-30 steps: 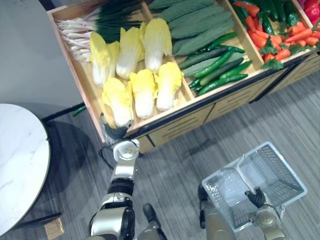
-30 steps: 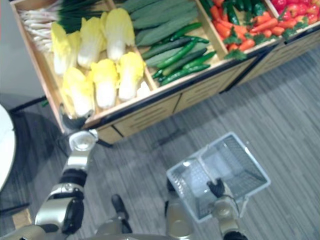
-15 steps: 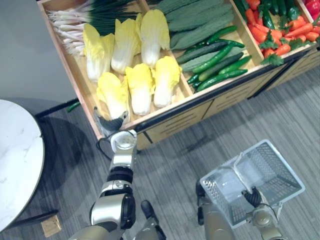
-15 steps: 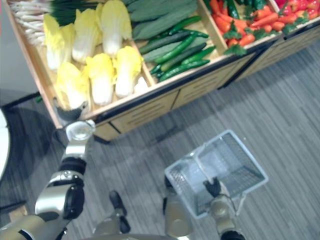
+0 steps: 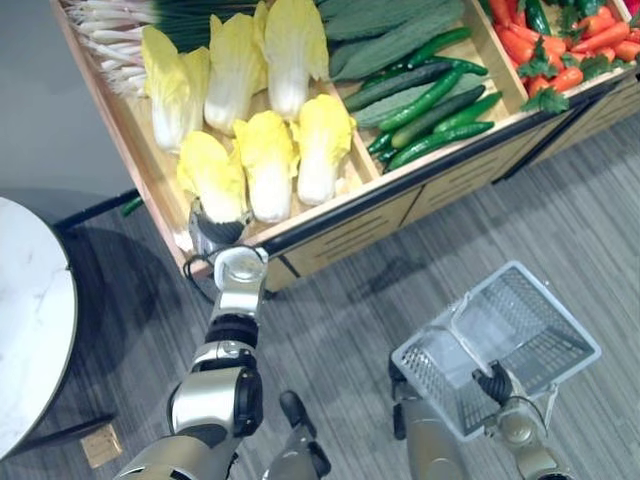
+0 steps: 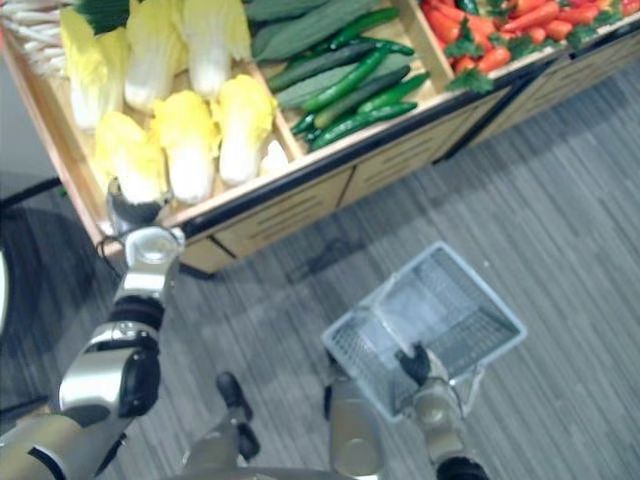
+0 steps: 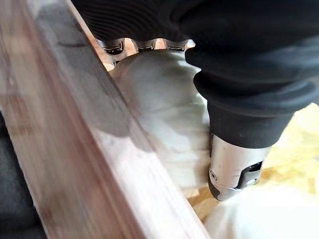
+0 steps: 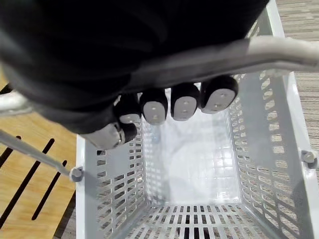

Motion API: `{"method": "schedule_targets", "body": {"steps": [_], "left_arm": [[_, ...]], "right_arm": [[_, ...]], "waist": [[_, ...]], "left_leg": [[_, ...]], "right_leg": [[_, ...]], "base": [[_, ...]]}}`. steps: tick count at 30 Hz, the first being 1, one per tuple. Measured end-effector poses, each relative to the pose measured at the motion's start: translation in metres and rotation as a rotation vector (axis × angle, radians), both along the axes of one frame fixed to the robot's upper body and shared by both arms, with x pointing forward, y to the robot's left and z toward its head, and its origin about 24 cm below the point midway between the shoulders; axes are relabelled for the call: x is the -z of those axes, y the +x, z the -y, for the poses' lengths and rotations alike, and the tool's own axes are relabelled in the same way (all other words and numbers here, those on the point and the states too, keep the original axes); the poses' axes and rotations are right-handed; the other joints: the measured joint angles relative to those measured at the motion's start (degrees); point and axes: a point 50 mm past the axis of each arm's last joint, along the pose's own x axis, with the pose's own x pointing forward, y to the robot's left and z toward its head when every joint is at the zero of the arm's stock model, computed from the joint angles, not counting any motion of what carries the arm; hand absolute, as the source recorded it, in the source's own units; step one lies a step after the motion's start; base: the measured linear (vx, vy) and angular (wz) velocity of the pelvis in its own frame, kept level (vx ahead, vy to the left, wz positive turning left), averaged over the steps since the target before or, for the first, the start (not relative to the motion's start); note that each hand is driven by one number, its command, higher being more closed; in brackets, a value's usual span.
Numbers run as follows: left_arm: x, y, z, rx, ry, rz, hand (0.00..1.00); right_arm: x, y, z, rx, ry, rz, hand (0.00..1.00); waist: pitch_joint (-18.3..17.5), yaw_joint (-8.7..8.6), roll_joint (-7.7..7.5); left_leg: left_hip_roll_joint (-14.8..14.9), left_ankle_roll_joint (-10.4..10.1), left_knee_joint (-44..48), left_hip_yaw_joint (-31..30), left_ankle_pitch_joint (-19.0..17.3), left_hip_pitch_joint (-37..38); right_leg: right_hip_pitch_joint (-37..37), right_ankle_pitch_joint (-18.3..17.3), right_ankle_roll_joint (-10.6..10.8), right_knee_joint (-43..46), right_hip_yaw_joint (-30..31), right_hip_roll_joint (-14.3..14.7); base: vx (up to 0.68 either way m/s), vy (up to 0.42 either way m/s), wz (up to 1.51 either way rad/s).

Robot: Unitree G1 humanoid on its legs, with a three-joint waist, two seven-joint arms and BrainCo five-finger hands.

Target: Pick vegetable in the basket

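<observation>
The left arm reaches straight forward, and the left hand [image 5: 213,228] sits over the front rim of the wooden crate [image 5: 112,115], on the pale base of the nearest cabbage [image 5: 212,175]. The left wrist view shows the hand's dark cover lying on that cabbage, just inside the crate's board, but I cannot tell whether it grips it. The right arm hangs low at the side, and the right hand [image 8: 184,107] is curled round the handle of the white basket [image 5: 430,370], which hangs above the grey floor, well apart from the crate. The basket's perforated bottom shows bare. The cabbage lies in the crate's left compartment with other cabbages [image 5: 265,160] just beside it and spring onions [image 5: 110,20] at the back. The next compartment holds cucumbers [image 5: 430,105], and the one beyond holds carrots [image 5: 520,50]
</observation>
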Motion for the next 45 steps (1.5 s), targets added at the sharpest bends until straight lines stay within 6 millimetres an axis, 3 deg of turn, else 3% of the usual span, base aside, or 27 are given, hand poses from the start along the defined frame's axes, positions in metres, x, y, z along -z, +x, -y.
{"method": "schedule_targets", "body": {"steps": [5, 11, 19, 26, 28, 31, 37, 41, 45], "left_arm": [[-0.007, 0.008, 0.003, 0.066, 0.079, -0.06, 1.0], [-0.007, 0.011, 0.009, 0.127, 0.092, -0.087, 1.0], [0.005, 0.01, 0.023, 0.135, -0.068, -0.055, 1.0], [0.026, -0.019, 0.042, 0.062, -0.304, 0.104, 1.0], [0.041, -0.034, 0.041, 0.013, -0.35, 0.097, 1.0], [0.047, -0.042, 0.033, -0.039, -0.367, 0.105, 1.0], [0.037, -0.056, 0.026, -0.096, -0.362, 0.2, 1.0], [0.01, -0.069, 0.022, -0.102, -0.32, 0.362, 1.0], [-0.003, -0.079, 0.028, -0.025, -0.256, 0.43, 1.0]], "right_arm": [[-0.003, 0.001, -0.003, -0.045, -0.005, 0.014, 1.0], [-0.007, 0.002, -0.005, -0.073, 0.005, 0.032, 1.0], [0.002, -0.004, -0.003, -0.065, 0.011, -0.017, 1.0], [0.019, -0.021, 0.007, 0.028, 0.023, -0.115, 1.0], [0.023, -0.026, 0.011, 0.061, 0.026, -0.137, 1.0], [0.024, -0.028, 0.016, 0.094, 0.026, -0.15, 1.0], [0.031, -0.038, 0.024, 0.153, 0.028, -0.202, 1.0], [0.035, -0.042, 0.033, 0.205, 0.029, -0.239, 1.0], [0.027, -0.036, 0.051, 0.22, -0.025, -0.245, 1.0]], "waist": [[-0.1, 1.0, -0.15], [-0.3, 0.99, -0.44], [-0.4, 0.75, -0.65], [-1.0, 0.71, -0.36], [-1.6, 0.99, -0.27], [-1.8, 1.05, -0.13], [-3.8, 1.27, 0.4], [-5.3, 1.47, 0.43], [-6.8, 2.62, 0.81]], "left_leg": [[-0.1, 0.0, 0.0, 0.9, 0.0, 0.0], [-0.7, 0.1, 0.0, 1.2, 0.0, 0.0], [-1.0, 0.6, 0.4, -1.9, 0.9, 2.0], [-2.0, 0.9, 0.1, -5.5, 1.4, 3.3], [-2.1, 1.0, 0.0, -6.8, 1.4, 3.9], [-2.2, 0.9, 0.0, -7.6, 1.4, 4.0], [-2.2, 1.0, 0.0, -8.7, 1.7, 4.3], [-2.2, 1.0, -0.1, -10.1, 1.7, 5.7], [-2.2, 1.5, -0.1, -10.4, 2.1, 6.3]], "right_leg": [[-0.3, 0.4, 0.1, 0.0, 0.4, -0.2], [0.1, 0.6, 0.3, 0.0, 0.0, -1.2], [3.9, 0.5, 0.2, -0.1, -3.8, -2.1], [7.9, 0.5, 0.3, -1.0, -6.9, -3.4], [9.1, 0.5, 0.3, -1.3, -7.6, -3.5], [9.8, 0.5, 0.4, -1.3, -8.4, -3.7], [11.3, 0.7, 0.7, -2.2, -9.5, -3.8], [13.9, 0.7, 0.7, -3.3, -11.0, -3.8], [15.3, 1.0, 1.0, -3.8, -11.4, -3.5]], "base": [[0.01, 0.002, -0.02], [0.02, 0.011, 0.06], [0.04, 0.007, 0.15], [0.01, 0.016, 0.26], [-0.01, 0.01, 0.17], [-0.03, 0.007, 0.17], [0.01, 0.007, 0.1], [0.04, 0.008, 0.12], [0.04, 0.003, 0.07]]}}
